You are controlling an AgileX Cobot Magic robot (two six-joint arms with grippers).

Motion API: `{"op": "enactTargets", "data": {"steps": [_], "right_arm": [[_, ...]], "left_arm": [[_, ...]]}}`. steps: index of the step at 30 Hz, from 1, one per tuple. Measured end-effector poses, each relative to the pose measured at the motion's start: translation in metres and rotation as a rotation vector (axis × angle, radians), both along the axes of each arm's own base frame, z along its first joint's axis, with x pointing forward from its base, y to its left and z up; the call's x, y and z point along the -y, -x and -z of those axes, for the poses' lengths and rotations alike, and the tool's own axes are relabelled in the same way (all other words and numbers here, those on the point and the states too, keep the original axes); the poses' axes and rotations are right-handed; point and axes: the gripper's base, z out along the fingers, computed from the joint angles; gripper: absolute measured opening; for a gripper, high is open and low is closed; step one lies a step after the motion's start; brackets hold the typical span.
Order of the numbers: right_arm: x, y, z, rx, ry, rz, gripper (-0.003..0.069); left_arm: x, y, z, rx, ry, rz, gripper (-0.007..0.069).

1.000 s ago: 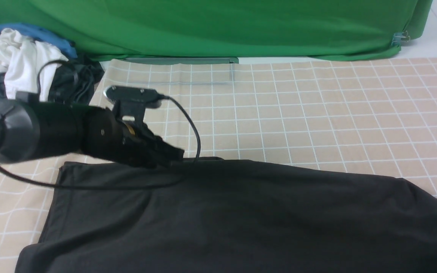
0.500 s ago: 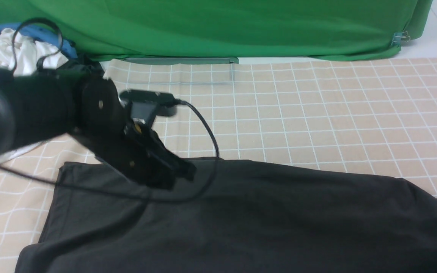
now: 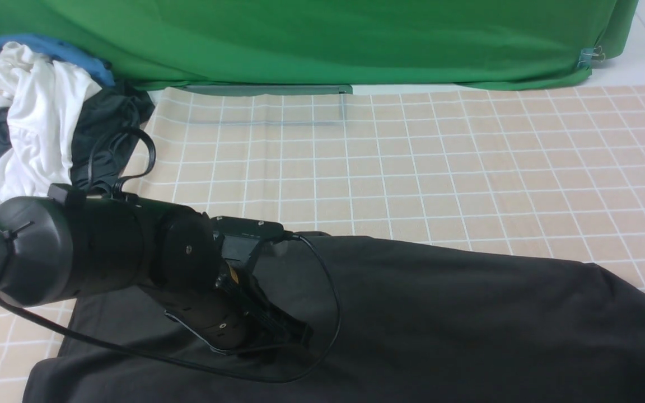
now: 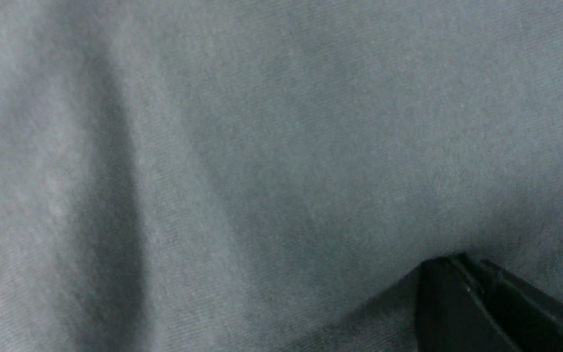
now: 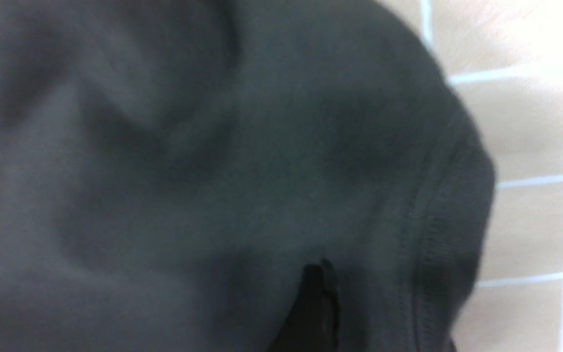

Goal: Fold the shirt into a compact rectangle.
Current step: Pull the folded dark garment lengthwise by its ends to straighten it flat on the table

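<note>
A black shirt [image 3: 440, 313] lies spread flat along the near edge of a table [image 3: 412, 157] covered in a beige checked cloth. It stretches from near the left edge to the right one, and its far border runs roughly across the middle of the table. No print or label shows on the upturned side.

The left arm [image 3: 76, 257] reaches in low from the left edge, its wrist angled down. The left gripper [image 3: 294, 336] has its tip resting on the left half of the shirt. In the left wrist view its fingers [image 4: 482, 308] are pressed together against the fabric; whether any cloth is caught between them cannot be told. A black cable [image 3: 333, 313] loops from the wrist camera [image 3: 247, 235] over the shirt.

Only a dark sliver of the right arm shows, at the right edge of the table. The right gripper [image 5: 452, 274] is spread wide. One finger [image 5: 315, 303] sits over the shirt and the other over bare cloth, with the stitched hem [image 5: 428, 234] between them.

A heap of white, blue and dark clothes [image 3: 31, 112] sits at the far left corner, and a green backdrop [image 3: 328, 39] hangs behind the far edge.
</note>
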Motion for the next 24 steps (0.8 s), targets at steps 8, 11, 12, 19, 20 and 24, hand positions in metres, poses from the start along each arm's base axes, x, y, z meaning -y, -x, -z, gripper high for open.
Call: {"op": "enactTargets", "data": {"steps": [8,11,12,19,20,24], "right_arm": [[-0.002,-0.009,0.026,-0.048,-0.048,0.017,0.068],[-0.002,-0.011,0.031,-0.053,-0.049,0.01,0.068],[-0.002,-0.011,0.033,-0.06,-0.05,0.009,0.0678],[-0.001,-0.013,0.039,-0.079,-0.048,-0.022,0.0489],[-0.001,-0.013,0.04,-0.079,-0.046,-0.035,0.041],[-0.001,-0.014,0.04,-0.08,-0.053,-0.063,0.0139]], "left_arm": [[0.0,-0.001,0.0,0.006,0.004,-0.008,0.0019],[0.0,-0.001,0.0,0.007,0.004,-0.008,0.0019],[0.0,-0.001,0.0,0.007,0.004,-0.008,0.0019],[0.0,-0.001,0.0,0.011,0.005,-0.009,0.0019],[0.0,-0.001,0.0,0.012,0.006,-0.009,0.0019],[0.001,-0.002,0.0,0.013,0.006,-0.01,0.0019]]}}
